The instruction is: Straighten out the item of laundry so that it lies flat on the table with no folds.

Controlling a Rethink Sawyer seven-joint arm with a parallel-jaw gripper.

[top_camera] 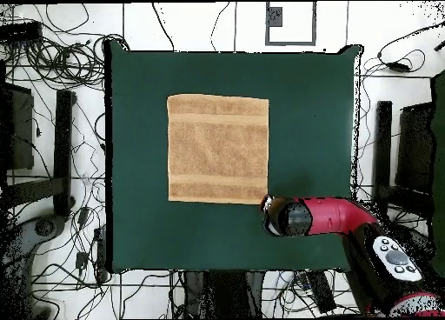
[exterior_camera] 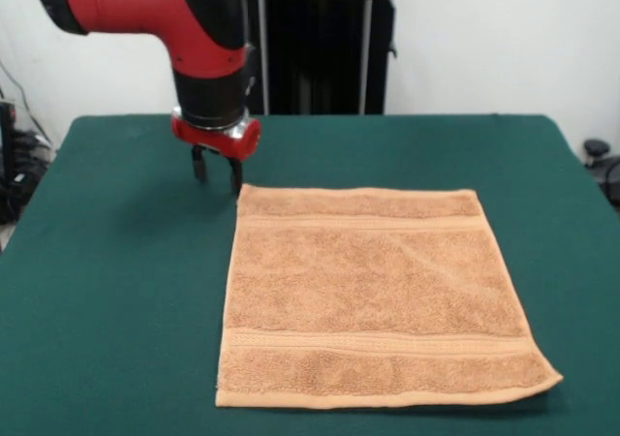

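Observation:
The light orange-tan towel [exterior_camera: 373, 295] lies spread flat on the dark green table [exterior_camera: 116, 291], with a woven band near its far end and one near its near end. It also shows in the overhead view [top_camera: 217, 149] as a flat square. My gripper [exterior_camera: 217, 171] hangs just above the table at the towel's far left corner, its two fingers a little apart and holding nothing. In the overhead view the arm's red and black wrist [top_camera: 291, 216] covers the gripper, beside the towel's lower right corner.
The robot's black pedestal [exterior_camera: 315, 44] stands behind the table's far edge. Cables [top_camera: 61, 56] and black stands [top_camera: 61, 151] lie on the floor around the table [top_camera: 313, 90].

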